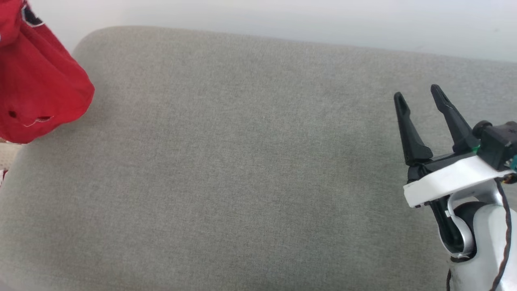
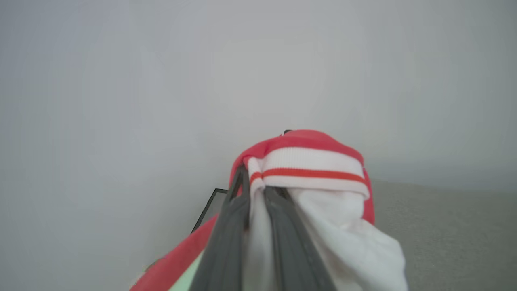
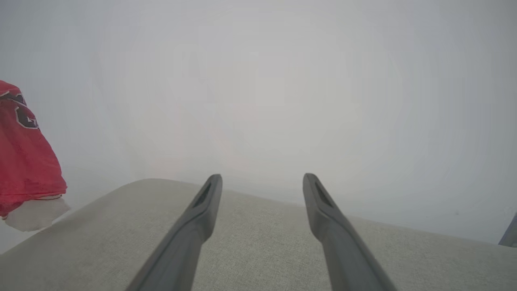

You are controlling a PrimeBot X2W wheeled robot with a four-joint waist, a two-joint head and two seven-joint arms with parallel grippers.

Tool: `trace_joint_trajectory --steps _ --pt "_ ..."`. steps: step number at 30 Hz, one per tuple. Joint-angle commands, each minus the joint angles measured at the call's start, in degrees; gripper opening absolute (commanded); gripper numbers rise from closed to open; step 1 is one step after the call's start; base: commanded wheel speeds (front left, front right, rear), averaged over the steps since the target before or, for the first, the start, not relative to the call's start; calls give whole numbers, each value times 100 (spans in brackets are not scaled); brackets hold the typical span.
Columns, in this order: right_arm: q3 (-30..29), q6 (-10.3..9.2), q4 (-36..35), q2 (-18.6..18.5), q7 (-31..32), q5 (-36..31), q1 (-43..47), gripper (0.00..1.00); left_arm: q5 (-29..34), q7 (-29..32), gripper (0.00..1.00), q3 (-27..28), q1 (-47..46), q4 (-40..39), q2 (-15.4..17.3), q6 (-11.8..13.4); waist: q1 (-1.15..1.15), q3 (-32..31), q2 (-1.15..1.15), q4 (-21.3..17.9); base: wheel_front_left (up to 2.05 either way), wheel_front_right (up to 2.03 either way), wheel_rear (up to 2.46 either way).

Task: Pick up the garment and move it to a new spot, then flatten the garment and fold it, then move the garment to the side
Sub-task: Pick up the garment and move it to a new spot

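The garment (image 1: 36,81), a red jersey shirt with black lettering, hangs bunched in the air at the far left, over the left end of the grey cushion. In the left wrist view my left gripper (image 2: 254,182) is shut on the garment (image 2: 311,169), with a white sleeve and its red-striped trim pinched between the two dark fingers. My right gripper (image 1: 418,95) hovers open over the cushion's right side, nothing between its fingers. From the right wrist view the right gripper (image 3: 262,180) points at the wall, and the garment (image 3: 24,161) hangs at the left edge.
The grey fabric cushion (image 1: 242,169) spreads across most of the head view. A pale wall (image 1: 282,20) rises behind its far edge. A thin dark frame edge (image 2: 208,208) shows low beside the left fingers.
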Motion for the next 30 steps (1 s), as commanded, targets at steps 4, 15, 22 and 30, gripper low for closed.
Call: trace_joint_trajectory --steps 4,15,22,30 --pt "-187 -2 22 57 -139 52 133 100 -63 366 0 -60 146 -868 195 39 0 -208 0 -186 0 0 0" --pt "-811 -2 -133 231 -323 28 334 100 -313 1589 0 -100 626 -3716 520 596 0 -263 0 -1147 0 0 0" --pt "-1053 -2 -227 368 -409 -26 425 100 -405 2107 0 -352 891 -5069 332 951 0 -52 0 -1835 0 0 0" --pt "-979 -2 -80 480 -566 52 452 100 -397 2503 0 -1070 1290 -5621 -150 1106 0 256 0 -2313 0 0 0"
